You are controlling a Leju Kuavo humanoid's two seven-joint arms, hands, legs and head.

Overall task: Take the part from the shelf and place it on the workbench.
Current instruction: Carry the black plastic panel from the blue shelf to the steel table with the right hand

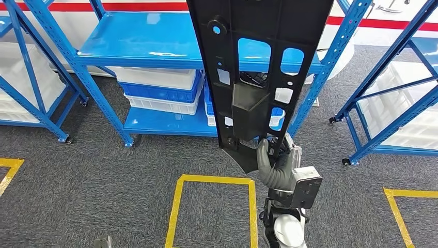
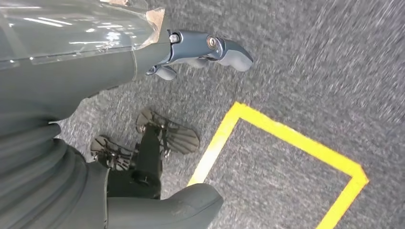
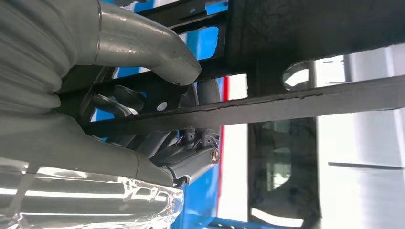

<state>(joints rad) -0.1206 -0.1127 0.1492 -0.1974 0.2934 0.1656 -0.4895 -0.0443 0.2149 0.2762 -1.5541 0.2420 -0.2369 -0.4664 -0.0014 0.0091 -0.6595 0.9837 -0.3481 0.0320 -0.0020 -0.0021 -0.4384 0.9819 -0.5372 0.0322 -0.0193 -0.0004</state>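
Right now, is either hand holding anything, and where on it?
The right hand grips the long black plastic part at its lower end, fingers wrapped through its openings, the part standing upright. The left hand holds nothing.

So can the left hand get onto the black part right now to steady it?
Probably not without a big move. The left hand hangs low over the carpet, empty, with its fingers apart. The black part stands upright, held at its lower end by the right hand. Nothing blocks the way.
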